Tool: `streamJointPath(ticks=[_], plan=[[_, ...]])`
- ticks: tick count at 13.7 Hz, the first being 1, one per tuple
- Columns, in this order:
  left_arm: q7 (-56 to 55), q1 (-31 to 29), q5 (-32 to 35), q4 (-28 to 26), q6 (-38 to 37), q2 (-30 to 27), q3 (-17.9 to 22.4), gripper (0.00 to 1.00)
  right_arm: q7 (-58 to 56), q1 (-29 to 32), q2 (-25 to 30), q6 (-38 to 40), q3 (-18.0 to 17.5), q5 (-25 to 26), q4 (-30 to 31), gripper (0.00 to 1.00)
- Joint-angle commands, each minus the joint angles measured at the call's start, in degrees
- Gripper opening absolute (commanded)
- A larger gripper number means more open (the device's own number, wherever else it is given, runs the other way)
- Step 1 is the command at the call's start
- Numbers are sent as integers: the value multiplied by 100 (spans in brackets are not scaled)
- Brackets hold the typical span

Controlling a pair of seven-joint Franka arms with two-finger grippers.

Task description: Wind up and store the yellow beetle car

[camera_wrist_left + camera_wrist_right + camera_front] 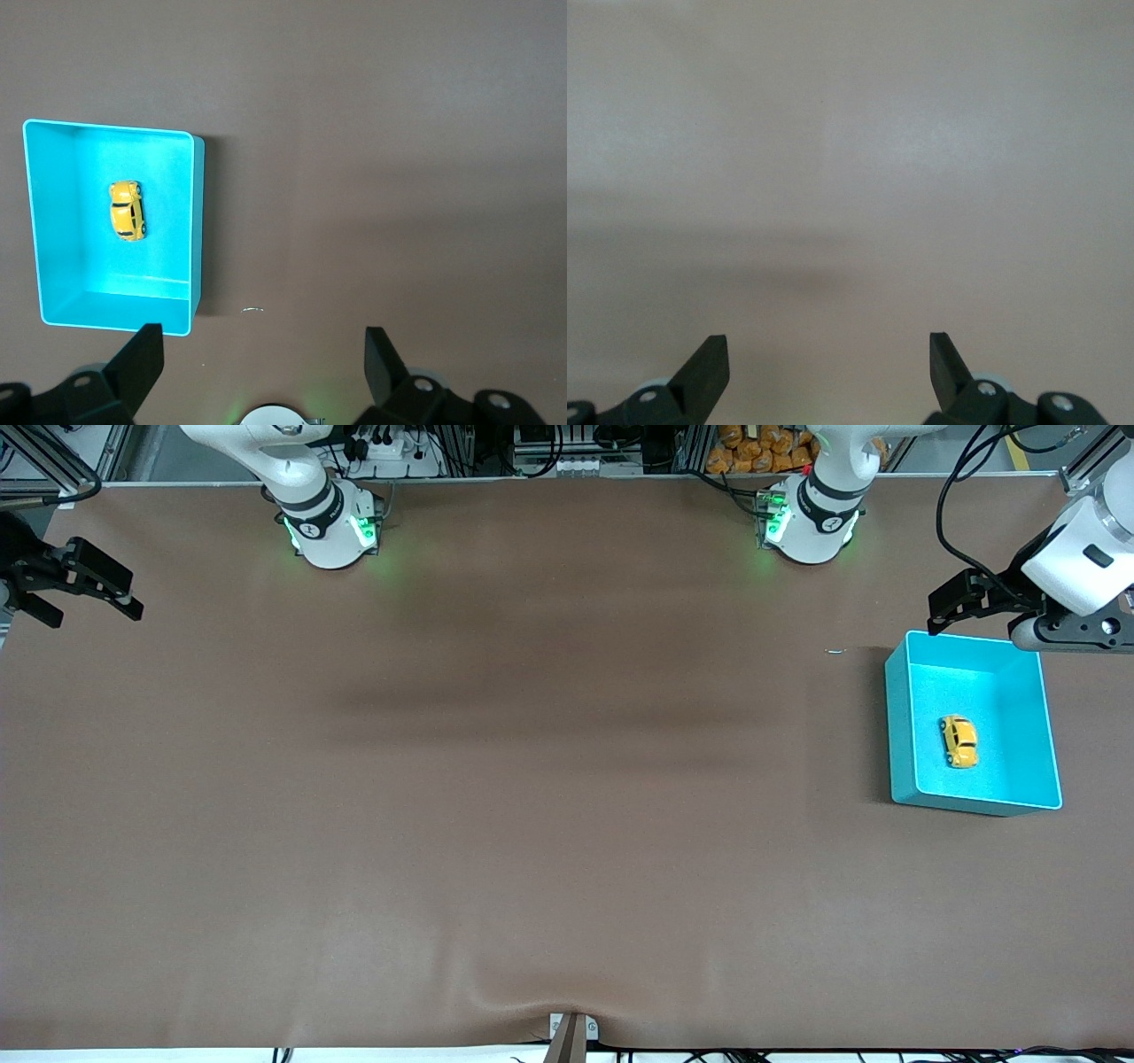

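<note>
The yellow beetle car (pixel 959 740) lies inside the turquoise bin (pixel 899 726) at mid-right of the front view, clear of every wall. The left gripper (pixel 952 602), jaws spread and empty, hangs over the bin's upper rim. The right gripper (pixel 89 593), jaws also spread, waits at the upper left edge. The brown table (pixel 496 806) between them is open.

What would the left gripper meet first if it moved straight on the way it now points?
Probably bare brown table. The open left gripper faces the tabletop beside the turquoise bin, not into it; the yellow beetle car lies inside, off that line.
</note>
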State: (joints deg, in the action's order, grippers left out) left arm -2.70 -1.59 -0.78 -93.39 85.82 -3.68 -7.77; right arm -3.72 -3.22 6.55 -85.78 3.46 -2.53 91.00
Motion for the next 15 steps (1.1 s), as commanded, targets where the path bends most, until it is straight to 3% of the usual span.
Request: streamJointPath(ticks=[1,5,15], plan=[[-91,-26,-62,48,14,-18,-31,100,-6,-109,-251,184,94,95,-346,100],[-65,606,-53,31,-21,-27,513,100,3,-91,-269,176,103,95,-346,100],[-73,572,-45,31,-30,-18,478,100,-6,-12,-339,193,111,139,-319,100]])
